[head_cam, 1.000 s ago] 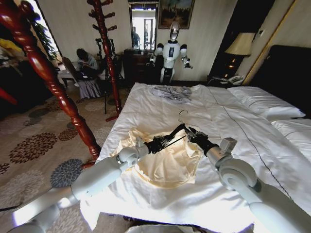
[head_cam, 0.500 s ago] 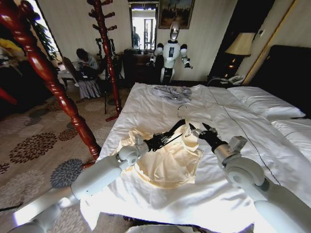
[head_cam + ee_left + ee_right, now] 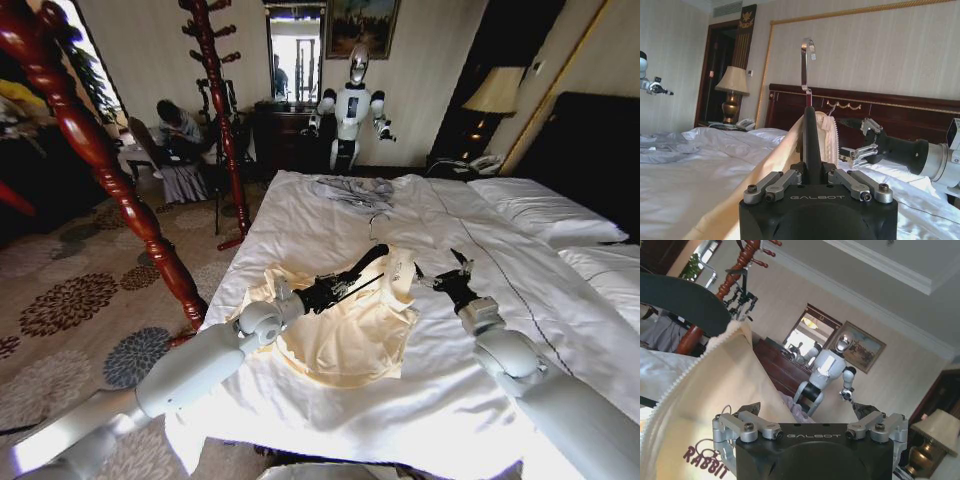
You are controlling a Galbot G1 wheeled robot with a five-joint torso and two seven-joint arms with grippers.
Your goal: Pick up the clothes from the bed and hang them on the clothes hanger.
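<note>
Now the shirt (image 3: 350, 325) lies on the white bed (image 3: 330, 215); left tool (image 3: 338, 290) pinches the hanger (image 3: 362, 263), right tool (image 3: 442, 268) spread beside it, over the sheets.

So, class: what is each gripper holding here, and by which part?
The left gripper is shut on the clothes hanger, gripping its black body below the hook, with the shirt draped on it. The right gripper is open beside the collar, holding nothing.

The big bed (image 3: 330, 215) has white sheets. A soft cream-yellow shirt (image 3: 345, 330) lies on it near the front. A small grey garment (image 3: 352, 190) lies farther back. White pillows (image 3: 540, 210) sit by the dark headboard.
</note>
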